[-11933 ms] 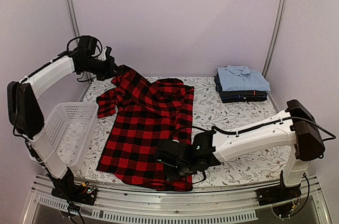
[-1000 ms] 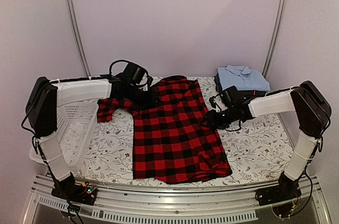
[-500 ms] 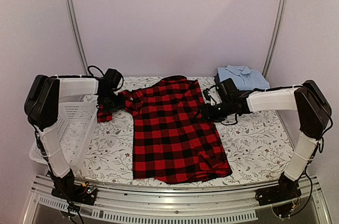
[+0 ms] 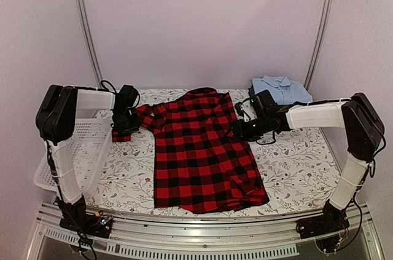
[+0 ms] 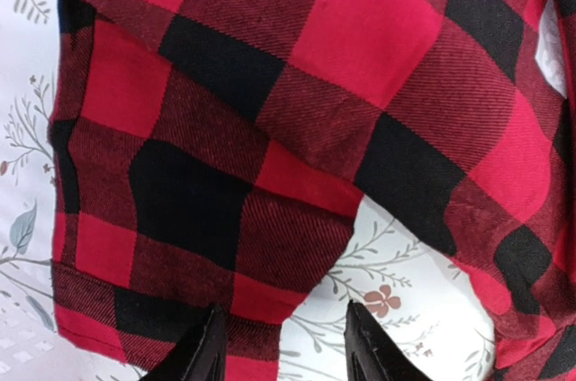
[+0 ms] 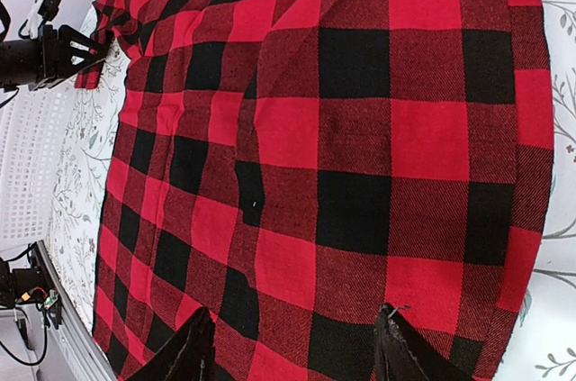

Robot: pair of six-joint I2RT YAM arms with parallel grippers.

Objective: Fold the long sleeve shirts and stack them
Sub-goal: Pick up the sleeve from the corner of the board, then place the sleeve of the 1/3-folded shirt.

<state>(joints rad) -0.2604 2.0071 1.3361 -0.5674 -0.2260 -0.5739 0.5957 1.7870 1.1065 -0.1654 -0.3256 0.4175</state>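
Note:
The red-and-black check shirt lies spread flat in the middle of the table, collar at the far end. Its left sleeve is bunched toward the basket. My left gripper hovers over that sleeve. In the left wrist view the sleeve lies under my left gripper, whose jaws are open and hold nothing. My right gripper sits at the shirt's right edge. It is open above the cloth. A folded light blue shirt tops the stack at the back right.
A white mesh basket hangs off the table's left side, right beside the left arm. The right arm stretches across in front of the folded stack. A floral cloth covers the table.
My left gripper has moved down to the sleeve and its jaws have widened. The right gripper has shifted right and toward the far end, onto the shirt's right edge.

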